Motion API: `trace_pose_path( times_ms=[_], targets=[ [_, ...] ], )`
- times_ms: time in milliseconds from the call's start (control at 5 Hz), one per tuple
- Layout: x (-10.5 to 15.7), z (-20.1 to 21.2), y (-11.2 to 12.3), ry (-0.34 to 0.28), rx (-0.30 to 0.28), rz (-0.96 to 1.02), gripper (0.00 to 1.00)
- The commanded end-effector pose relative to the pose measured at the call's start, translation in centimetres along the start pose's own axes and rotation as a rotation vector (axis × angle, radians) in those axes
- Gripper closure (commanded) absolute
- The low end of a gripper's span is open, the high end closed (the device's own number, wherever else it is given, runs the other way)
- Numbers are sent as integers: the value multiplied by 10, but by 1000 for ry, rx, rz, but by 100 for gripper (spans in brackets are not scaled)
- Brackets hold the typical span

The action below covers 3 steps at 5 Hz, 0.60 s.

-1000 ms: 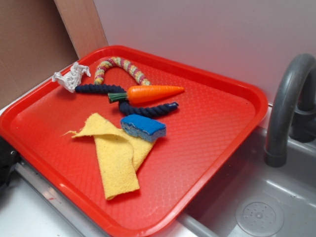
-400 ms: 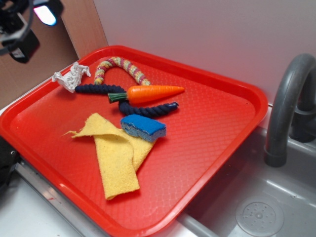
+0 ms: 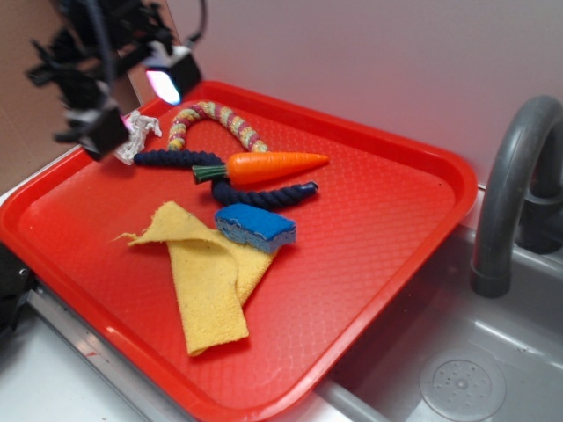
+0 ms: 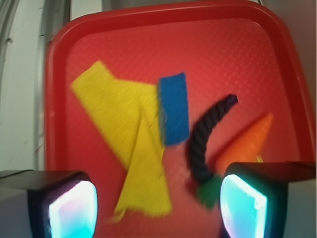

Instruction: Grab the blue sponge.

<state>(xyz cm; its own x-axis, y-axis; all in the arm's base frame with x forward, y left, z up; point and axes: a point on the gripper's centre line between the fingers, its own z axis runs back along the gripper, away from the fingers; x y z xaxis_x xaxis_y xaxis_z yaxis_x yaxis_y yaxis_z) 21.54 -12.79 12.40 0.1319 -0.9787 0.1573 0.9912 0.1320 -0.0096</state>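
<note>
The blue sponge (image 3: 256, 227) (image 4: 174, 108) lies near the middle of the red tray (image 3: 387, 229) (image 4: 223, 59), its near end resting on the yellow cloth (image 3: 207, 272) (image 4: 131, 144). High above the tray's back left corner hangs my gripper (image 3: 132, 101) (image 4: 158, 206), blurred, open and holding nothing. Its glowing pads (image 4: 72, 210) stand wide apart in the wrist view, well short of the sponge.
An orange toy carrot (image 3: 268, 165) (image 4: 245, 141) and dark navy rope pieces (image 3: 264, 195) (image 4: 205, 141) lie just behind the sponge. A multicoloured rope loop (image 3: 215, 119) and white knot (image 3: 132, 134) sit at the back left. A grey faucet (image 3: 515, 193) and sink (image 3: 457, 369) stand right of the tray.
My gripper has come down and to the right from the top left corner of the view, toward the tray's back left. Nothing on the tray has moved.
</note>
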Motion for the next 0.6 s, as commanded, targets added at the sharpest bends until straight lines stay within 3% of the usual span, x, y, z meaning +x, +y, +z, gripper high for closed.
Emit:
trace_pose_path(
  times_ms=[0,200,400],
  targets=[
    [51,-25,6,-56,-38,-91,0],
    [57,-46,9,16,-53,-119,0],
    [53,-62,13,29,-89,-114,0]
  ],
)
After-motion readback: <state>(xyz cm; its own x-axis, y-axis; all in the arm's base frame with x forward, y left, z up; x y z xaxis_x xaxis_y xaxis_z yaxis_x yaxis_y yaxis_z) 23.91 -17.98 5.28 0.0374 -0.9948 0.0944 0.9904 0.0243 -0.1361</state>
